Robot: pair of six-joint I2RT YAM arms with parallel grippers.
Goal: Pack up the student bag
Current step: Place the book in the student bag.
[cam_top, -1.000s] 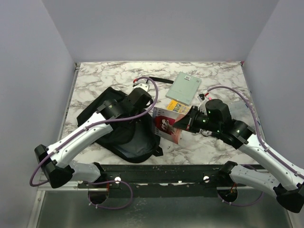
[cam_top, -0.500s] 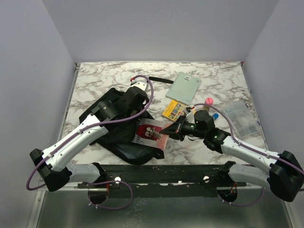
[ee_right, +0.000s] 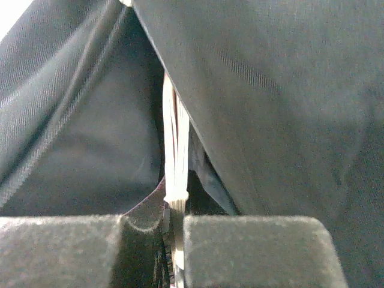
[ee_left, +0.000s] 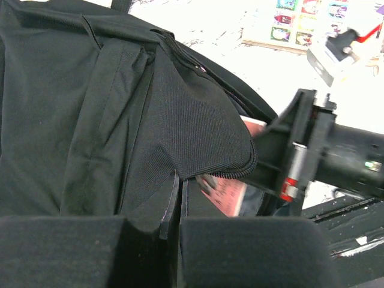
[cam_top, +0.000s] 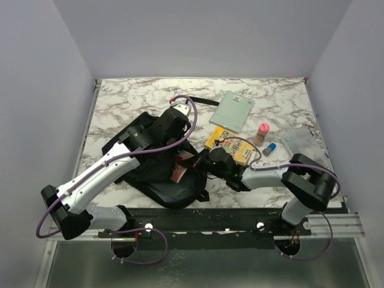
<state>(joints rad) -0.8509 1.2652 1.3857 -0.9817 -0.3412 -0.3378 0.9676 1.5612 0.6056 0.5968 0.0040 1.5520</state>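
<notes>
1. backpack (cam_top: 150,174): lies on the near left of the table (cam_top: 132,96), mouth facing right.
2. left claw (ee_left: 179,198): pinched shut on the bag's flap, apparently to prop the mouth open.
3. right claw (ee_right: 176,219): clamped on a red book (ee_left: 225,189), held edge-first, partly inside.

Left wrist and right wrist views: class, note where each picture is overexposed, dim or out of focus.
Left wrist view: table blown out white at top right, left fingers blurred, student bag weave sharp. Right wrist view: washed out, blown out white at top left, right fingers and book edge soft.
</notes>
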